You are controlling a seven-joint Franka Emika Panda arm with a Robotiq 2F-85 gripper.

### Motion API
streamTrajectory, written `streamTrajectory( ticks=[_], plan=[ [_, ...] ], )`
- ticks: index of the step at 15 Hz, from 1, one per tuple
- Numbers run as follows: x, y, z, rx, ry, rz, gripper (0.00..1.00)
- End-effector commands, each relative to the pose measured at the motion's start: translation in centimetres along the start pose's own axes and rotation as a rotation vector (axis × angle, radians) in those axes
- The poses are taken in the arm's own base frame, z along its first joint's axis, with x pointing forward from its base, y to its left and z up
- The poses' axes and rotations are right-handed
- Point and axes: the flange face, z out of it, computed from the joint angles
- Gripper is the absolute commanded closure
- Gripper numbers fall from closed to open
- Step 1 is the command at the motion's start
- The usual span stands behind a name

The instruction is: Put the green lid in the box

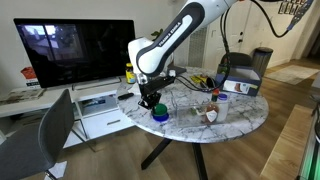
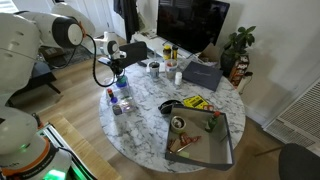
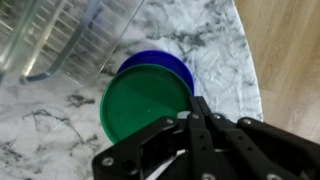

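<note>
The green lid [image 3: 145, 100] is a flat round disc that fills the middle of the wrist view, with a blue round disc [image 3: 165, 65] lying just beyond and under it on the marble table. My gripper [image 3: 195, 103] is shut, its fingertips pinched on the green lid's near edge. In an exterior view my gripper [image 1: 150, 98] hangs just above the blue disc [image 1: 160, 116] at the table's edge. The box [image 1: 240, 84] is low and blue with a white patch and sits at the far side of the table; it also shows in an exterior view [image 2: 200, 72].
A clear plastic container [image 3: 60, 35] stands close beside the lid. Cups and small bottles [image 2: 152, 68] stand around the table. A dark tray [image 2: 208, 142] holds small items. A TV [image 1: 78, 48] and a white unit [image 1: 100, 105] stand beside the table.
</note>
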Motion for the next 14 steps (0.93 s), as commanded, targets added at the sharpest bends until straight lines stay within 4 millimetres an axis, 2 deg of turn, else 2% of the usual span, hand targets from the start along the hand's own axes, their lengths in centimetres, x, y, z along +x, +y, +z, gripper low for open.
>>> streamTrajectory(
  ticks=[1, 4, 8, 12, 14],
  plan=[
    [-1.3, 2.6, -3.8, 0.033, 0.030, -0.039, 1.00],
    [-2.0, 5.8, -6.4, 0.017, 0.060, -0.118, 1.00],
    [-3.0, 11.8, -9.5, 0.006, 0.050, -0.180, 1.00],
    [-2.5, 18.2, -12.6, -0.053, 0.083, -0.195, 1.00],
    [-2.4, 21.0, -13.3, -0.080, 0.082, -0.198, 1.00]
  ],
)
